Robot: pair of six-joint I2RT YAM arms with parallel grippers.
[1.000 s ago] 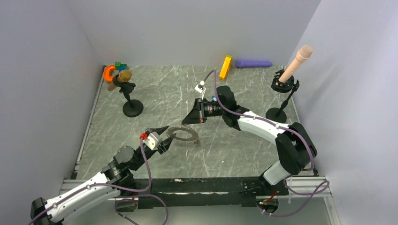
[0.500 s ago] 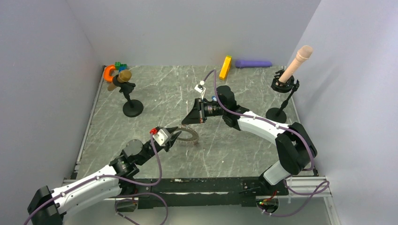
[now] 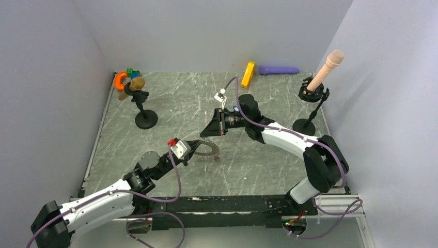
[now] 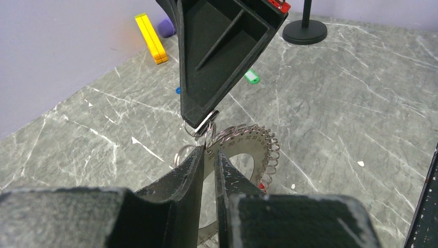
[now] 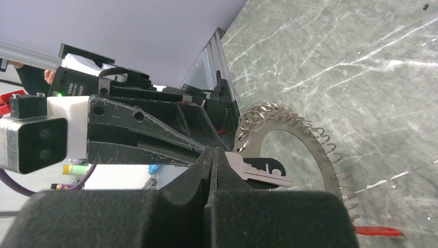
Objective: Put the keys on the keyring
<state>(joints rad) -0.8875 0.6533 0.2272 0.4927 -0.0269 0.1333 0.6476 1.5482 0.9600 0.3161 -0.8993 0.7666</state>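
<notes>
The keyring (image 3: 207,150) is a flat grey metal ring with numbered holes and many small wire loops round its rim, held up above mid-table. My left gripper (image 3: 192,148) is shut on its back-left edge, the plate pinched between the jaws in the left wrist view (image 4: 208,153). My right gripper (image 3: 207,132) hangs just above that edge, shut on a silver key with a black head (image 5: 261,174). Its tip (image 4: 199,118) sits right over the keyring (image 4: 250,147). A red key (image 5: 377,231) lies by the rim. A green key (image 4: 251,76) and a blue key (image 4: 178,90) lie farther back.
A yellow block (image 3: 248,74) and a purple bar (image 3: 279,70) lie at the back wall. A black stand (image 3: 145,118) at back left holds a brown piece beside an orange horseshoe (image 3: 120,79). Another stand (image 3: 306,125) at right holds a beige cylinder (image 3: 329,66).
My left arm has reached forward and right to the keyring and its jaws have closed on the ring's edge. The right arm has held still.
</notes>
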